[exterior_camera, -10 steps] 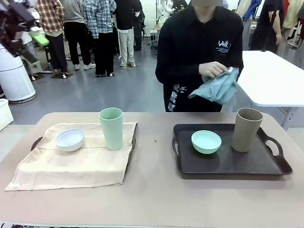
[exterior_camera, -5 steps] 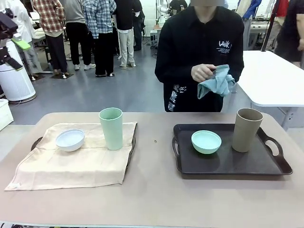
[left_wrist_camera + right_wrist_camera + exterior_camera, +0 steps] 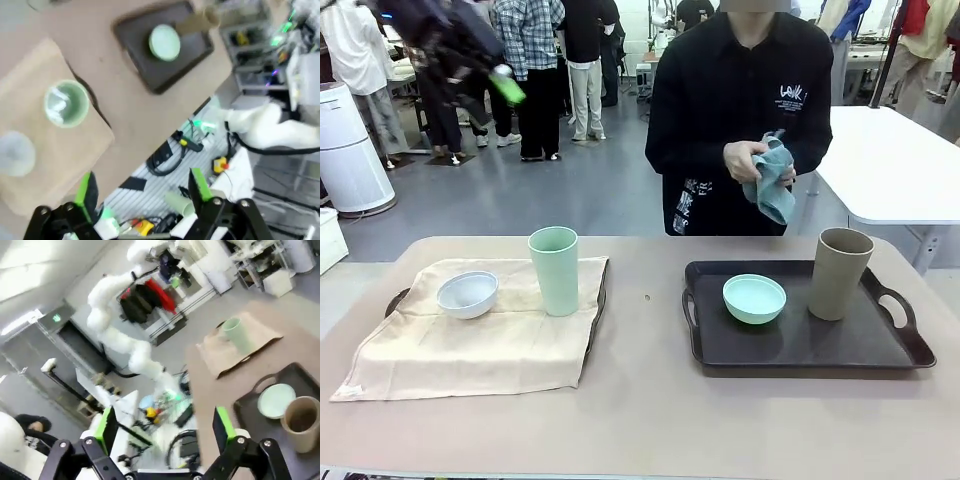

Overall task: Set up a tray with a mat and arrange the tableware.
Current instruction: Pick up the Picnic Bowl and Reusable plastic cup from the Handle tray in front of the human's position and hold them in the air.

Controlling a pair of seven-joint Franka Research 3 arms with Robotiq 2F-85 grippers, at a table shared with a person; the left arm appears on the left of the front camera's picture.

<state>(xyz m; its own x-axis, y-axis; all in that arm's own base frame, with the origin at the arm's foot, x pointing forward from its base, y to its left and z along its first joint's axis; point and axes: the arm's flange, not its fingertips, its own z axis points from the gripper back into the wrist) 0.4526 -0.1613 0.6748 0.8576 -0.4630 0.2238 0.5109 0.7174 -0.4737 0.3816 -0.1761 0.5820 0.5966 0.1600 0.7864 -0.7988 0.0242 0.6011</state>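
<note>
On the left, a beige mat (image 3: 480, 345) covers a dark tray (image 3: 601, 292); a white bowl (image 3: 468, 294) and a mint green cup (image 3: 554, 270) stand on it. The dark brown tray (image 3: 810, 345) on the right has no mat and holds a mint green bowl (image 3: 754, 298) and a tan-brown cup (image 3: 840, 272). My left gripper (image 3: 500, 85) is a blur high above the table's far left. In the left wrist view its jaws (image 3: 142, 190) stand open and empty, high over the mat (image 3: 45, 165). My right gripper (image 3: 165, 432) is open and empty too, high up and off to the side of the right tray (image 3: 300, 377).
A person stands at the far side, bunching a teal cloth (image 3: 772, 180) in both hands. A white table (image 3: 895, 165) stands at the back right. A group of people stands far off at the back left.
My left arm has swung from the far left edge toward the right, high up. The person has gathered the hanging teal cloth into a tighter bundle.
</note>
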